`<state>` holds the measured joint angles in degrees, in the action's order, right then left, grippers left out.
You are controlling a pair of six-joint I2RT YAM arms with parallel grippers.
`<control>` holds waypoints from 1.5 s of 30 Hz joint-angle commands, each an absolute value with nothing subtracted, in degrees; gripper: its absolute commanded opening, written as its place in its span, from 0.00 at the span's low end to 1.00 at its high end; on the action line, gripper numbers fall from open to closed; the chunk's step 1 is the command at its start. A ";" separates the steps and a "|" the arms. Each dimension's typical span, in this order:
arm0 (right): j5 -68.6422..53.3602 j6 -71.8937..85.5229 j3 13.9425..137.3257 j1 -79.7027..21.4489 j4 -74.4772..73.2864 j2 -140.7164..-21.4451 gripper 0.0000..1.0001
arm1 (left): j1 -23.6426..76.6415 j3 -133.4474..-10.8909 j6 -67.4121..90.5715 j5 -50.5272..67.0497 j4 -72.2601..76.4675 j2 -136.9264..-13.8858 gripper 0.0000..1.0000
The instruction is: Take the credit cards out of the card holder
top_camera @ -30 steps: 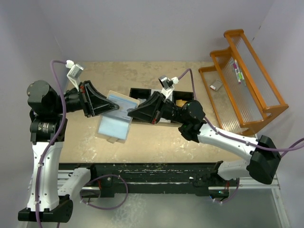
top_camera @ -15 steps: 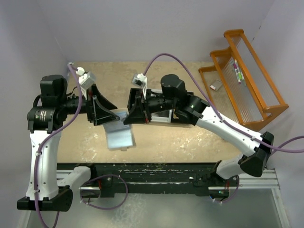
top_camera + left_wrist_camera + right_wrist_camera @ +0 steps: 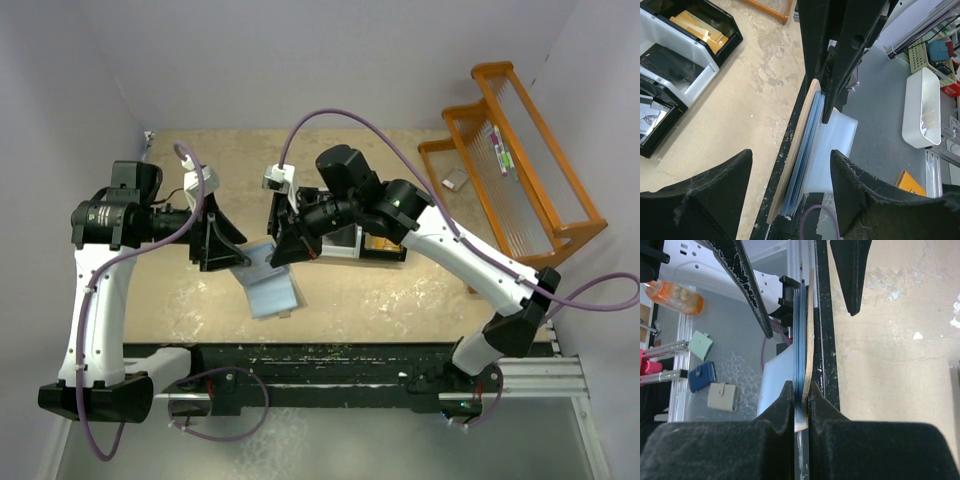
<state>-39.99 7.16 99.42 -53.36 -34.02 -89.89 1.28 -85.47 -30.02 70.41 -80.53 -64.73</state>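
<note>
Card holder (image 3: 268,290), edge-on, in tight grip of right tool (image 3: 801,387) (left tool (image 3: 790,155) wide, astride it)

Edge-on card holder (image 3: 809,125), left hand (image 3: 790,153) spread either side, black tray (image 3: 734,36) upper left

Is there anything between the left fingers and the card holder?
Nothing visible does. The left gripper is open, and the card holder, edge-on, reaches into the gap between its fingers. The right gripper grips the holder's far end.

card holder (image 3: 270,288) between left hand (image 3: 790,153), right hand (image 3: 800,385) | tray (image 3: 735,37) behind
</note>
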 commanded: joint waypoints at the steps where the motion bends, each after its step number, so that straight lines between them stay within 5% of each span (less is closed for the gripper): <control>1: -40.19 3.10 104.62 -53.65 -38.33 -90.97 0.00 | 1.91 -84.71 -33.57 72.12 -80.92 -64.42 0.66; 5: -40.03 1.62 109.28 -53.62 -41.01 -93.71 0.00 | 2.11 -83.20 -31.50 73.30 -78.95 -64.68 0.49; 10: -40.94 0.74 114.56 -53.65 -42.22 -97.36 0.00 | 2.28 -82.34 -31.15 76.20 -79.17 -66.44 0.39; 13: -41.24 0.40 116.11 -53.63 -42.82 -98.36 0.00 | 2.28 -82.75 -31.64 76.46 -80.19 -67.29 0.16; 14: -41.97 0.43 116.01 -53.57 -42.09 -98.24 0.04 | 2.28 -82.88 -31.82 76.51 -80.39 -67.16 0.09; 18: -38.85 7.03 109.31 -51.19 -32.54 -93.62 0.45 | 2.28 -82.84 -24.20 76.77 -74.31 -65.56 0.01; 20: -37.83 15.94 101.07 -48.64 -21.29 -89.18 0.56 | 2.29 -82.36 -16.97 77.27 -68.26 -64.06 0.00; 22: -36.84 27.58 88.03 -47.30 -3.00 -82.12 0.79 | 2.29 -80.63 -3.14 77.14 -57.59 -61.04 0.00; 24: -33.67 34.94 79.02 -47.31 9.00 -77.09 0.91 | 2.24 -77.91 8.23 75.56 -44.16 -58.14 0.00; 27: -29.70 43.52 69.45 -47.37 21.77 -72.33 0.94 | 2.20 -74.30 19.30 72.28 -32.62 -54.54 0.00; 31: -28.38 51.22 61.55 -48.08 34.63 -70.44 0.93 | 2.17 -71.51 27.89 71.93 -26.43 -53.44 0.00; 38: -32.96 52.67 64.86 -50.06 36.48 -75.05 0.83 | 2.20 -67.67 32.83 71.99 -22.67 -51.65 0.00; 40: -33.59 52.33 65.88 -50.10 34.97 -76.01 0.68 | 2.20 -67.75 33.23 72.16 -22.72 -51.47 0.00; 45: -34.10 48.21 66.90 -50.10 28.63 -74.96 0.03 | 2.20 -67.78 32.67 72.96 -23.27 -51.42 0.08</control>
